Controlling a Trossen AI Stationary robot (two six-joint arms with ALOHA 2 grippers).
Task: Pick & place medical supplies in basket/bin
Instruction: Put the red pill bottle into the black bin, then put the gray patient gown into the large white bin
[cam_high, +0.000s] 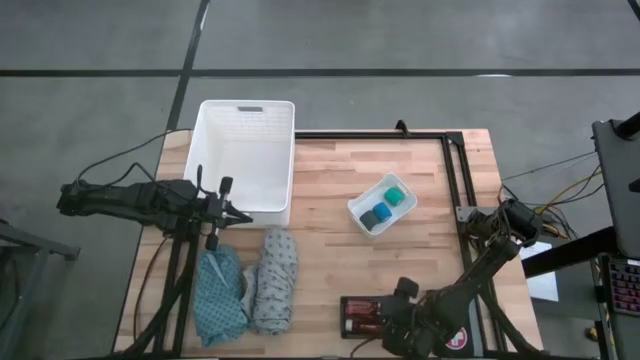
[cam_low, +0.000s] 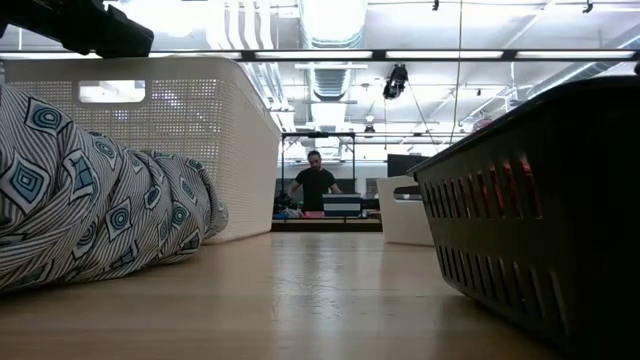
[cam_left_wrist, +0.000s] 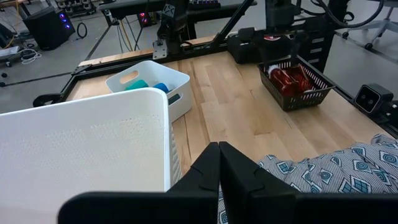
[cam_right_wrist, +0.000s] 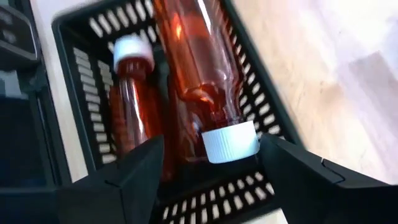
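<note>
Wooden table (cam_high: 330, 250) with basket (cam_high: 245, 150), white tray (cam_high: 360, 212), black crate (cam_high: 345, 312), two cloths (cam_high: 250, 285).

White basket (cam_high: 245, 150); red bottles (cam_right_wrist: 199, 68) with white caps in a black crate (cam_high: 362, 314); teal cloth (cam_high: 220, 295); grey cloth (cam_high: 275, 280) with teal diamonds; light wooden table (cam_high: 400, 260).

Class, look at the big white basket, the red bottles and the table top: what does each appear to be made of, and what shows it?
The white basket: likely matte moulded plastic, its walls pierced with fine regular holes.
The red bottles: seemingly translucent glossy plastic, though glass is possible; light glints on them, and their caps are opaque white.
The table top: wood, with pale jointed strips and visible grain.
</note>
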